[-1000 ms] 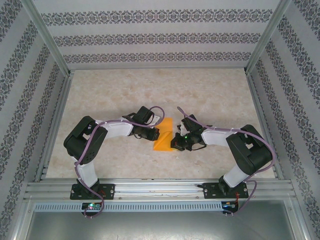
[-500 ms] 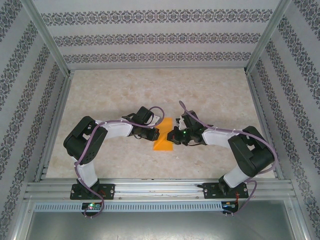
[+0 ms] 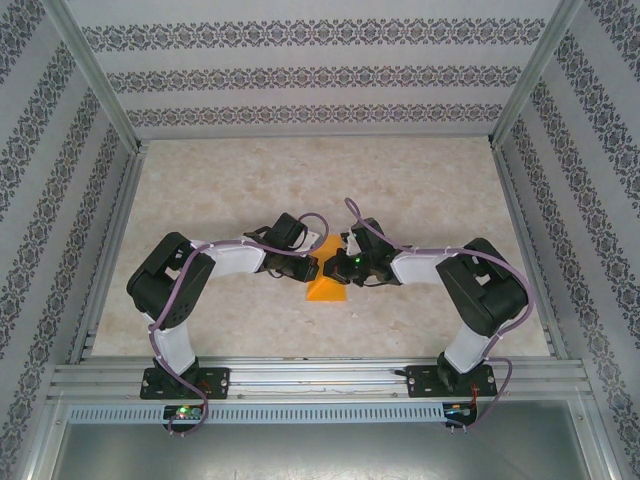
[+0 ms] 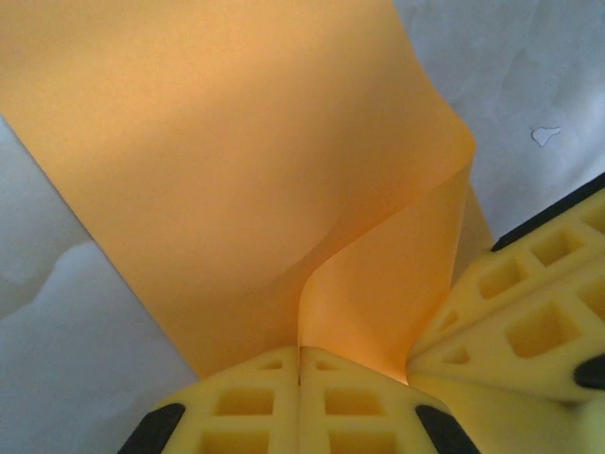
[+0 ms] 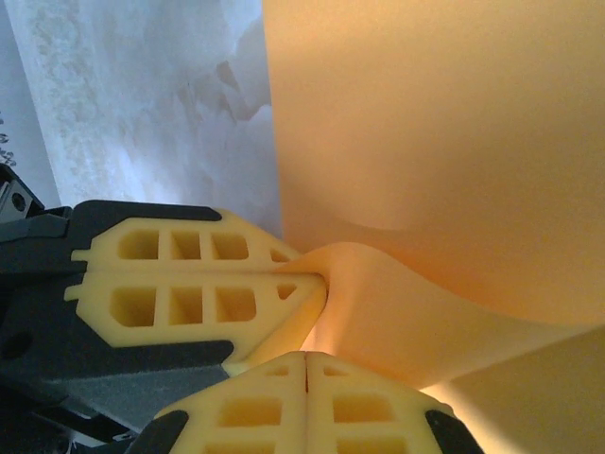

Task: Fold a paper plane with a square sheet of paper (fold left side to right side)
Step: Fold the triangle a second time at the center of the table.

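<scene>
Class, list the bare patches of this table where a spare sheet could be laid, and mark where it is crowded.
Free: the wide far table strip between back wall and arms; a smaller near patch between the two arm bases. Crowded: the centre, where left tool and right tool meet, both shut on the orange paper.

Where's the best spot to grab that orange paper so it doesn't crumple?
By its thin edge, coming in low from the side. The orange paper is too flat to grab from above, but its edge curls up off the table, so it can be pinched. The left gripper and right gripper pinch it so.
</scene>
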You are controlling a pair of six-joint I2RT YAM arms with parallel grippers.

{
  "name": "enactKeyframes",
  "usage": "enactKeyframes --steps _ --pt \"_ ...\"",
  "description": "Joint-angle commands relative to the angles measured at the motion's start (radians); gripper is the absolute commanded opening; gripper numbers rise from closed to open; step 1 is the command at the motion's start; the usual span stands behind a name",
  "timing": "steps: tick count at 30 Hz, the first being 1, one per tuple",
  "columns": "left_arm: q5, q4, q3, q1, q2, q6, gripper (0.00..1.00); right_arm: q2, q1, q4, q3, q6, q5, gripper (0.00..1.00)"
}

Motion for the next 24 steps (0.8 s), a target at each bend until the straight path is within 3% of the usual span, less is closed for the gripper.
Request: enactKeyframes --steps 1,24 --pt "-0.019 -0.034 -0.036 0.003 0.044 0.015 0.0 0.025 0.01 0.018 0.019 -0.001 0.016 0.0" --pt "-0.029 -0.045 -0.032 -0.003 0.05 0.022 0.0 0.046 0.011 -0.047 -0.013 -0.029 0.058 0.0"
